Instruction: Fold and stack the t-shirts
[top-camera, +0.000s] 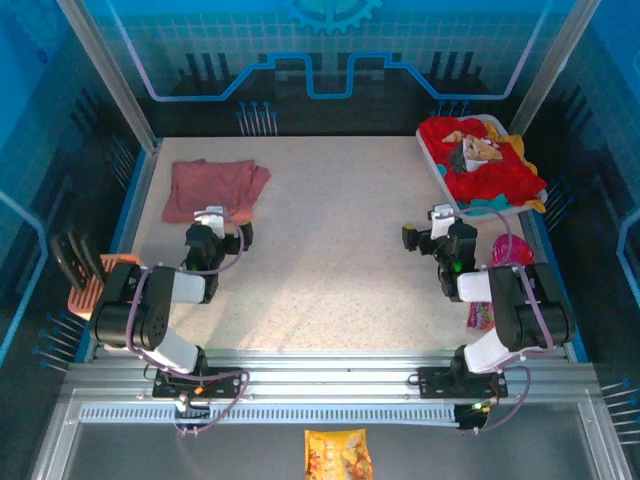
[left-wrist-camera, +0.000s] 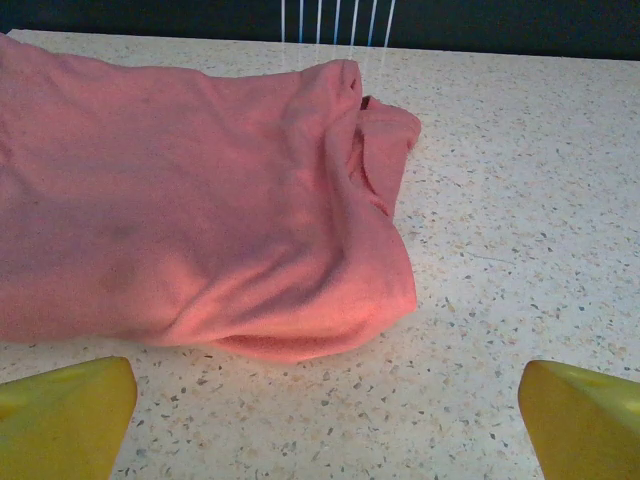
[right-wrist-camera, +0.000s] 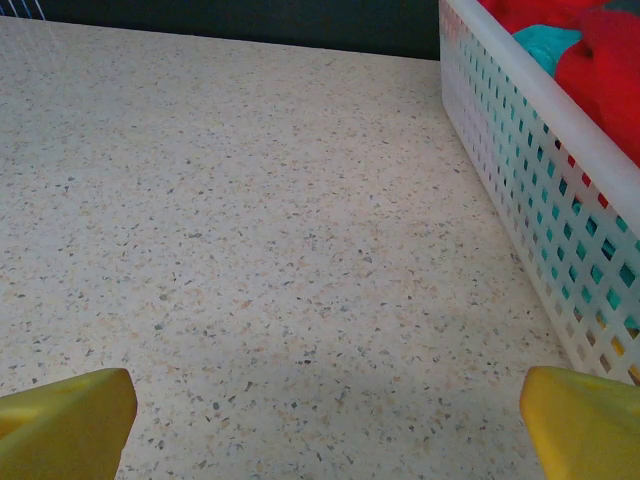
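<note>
A white slotted basket (top-camera: 437, 172) sits at the far right corner of the speckled table (top-camera: 340, 260). The red t-shirt (top-camera: 485, 170) is heaped in it, spilling over the rim. A tan patch on top may be a printed figure, though from here it is too crumpled to be sure, and I can read no lettering on it. In the right wrist view some teal cloth (right-wrist-camera: 545, 45) lies in the basket beside the red.

The pink t-shirt (top-camera: 213, 187) lies folded on the far left of the table. Its long side runs left to right, and its bunched, rumpled end points toward the table's middle.

The left gripper (top-camera: 210, 218) hangs just at the pink shirt's near edge, fingers spread wide and holding nothing. The right gripper (top-camera: 441, 216) is likewise spread and empty over bare table, just beside the basket's wall.
</note>
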